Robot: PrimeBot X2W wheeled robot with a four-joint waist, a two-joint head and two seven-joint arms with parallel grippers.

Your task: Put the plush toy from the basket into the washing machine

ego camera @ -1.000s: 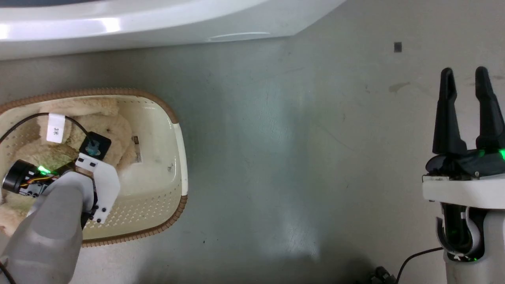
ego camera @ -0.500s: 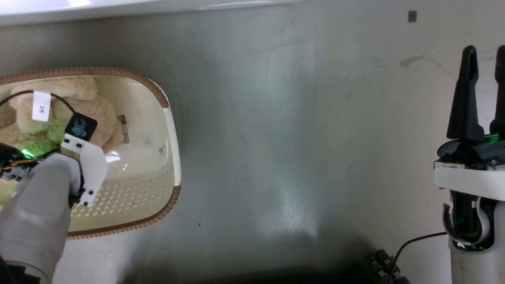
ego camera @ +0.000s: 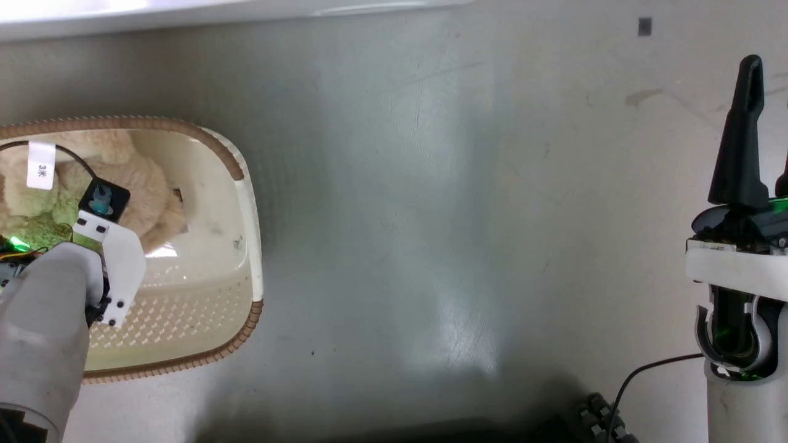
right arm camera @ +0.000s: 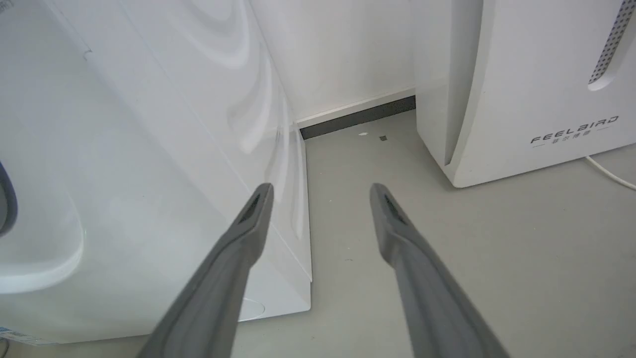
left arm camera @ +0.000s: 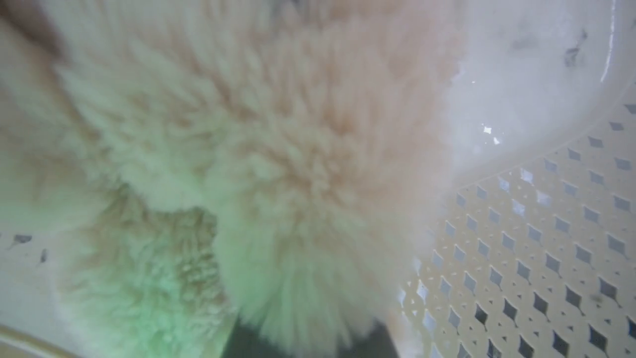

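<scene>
The cream-beige plush toy [ego camera: 144,197] lies in the left half of the cream-white basket [ego camera: 249,203], which stands on the floor at the left of the head view. My left arm reaches down into the basket. In the left wrist view fluffy fur [left arm camera: 298,164] presses close, and my left gripper [left arm camera: 305,340] is shut on the plush toy, its fingers buried in the pile. My right gripper [right arm camera: 322,190] hangs open and empty far to the right, above the floor beside the white washing machine [right arm camera: 124,174].
The washing machine's white front [ego camera: 184,13] runs along the top of the head view. A white FEELBIRD appliance [right arm camera: 536,89] stands right of it by the wall. A black cable [ego camera: 640,381] and a dark ribbed part [ego camera: 600,418] lie at the lower right. Grey floor [ego camera: 431,215] spreads between basket and right arm.
The head camera has shifted, sliding the whole picture up. Within the basket, the plush toy has moved slightly right and now covers part of the bottom label.
</scene>
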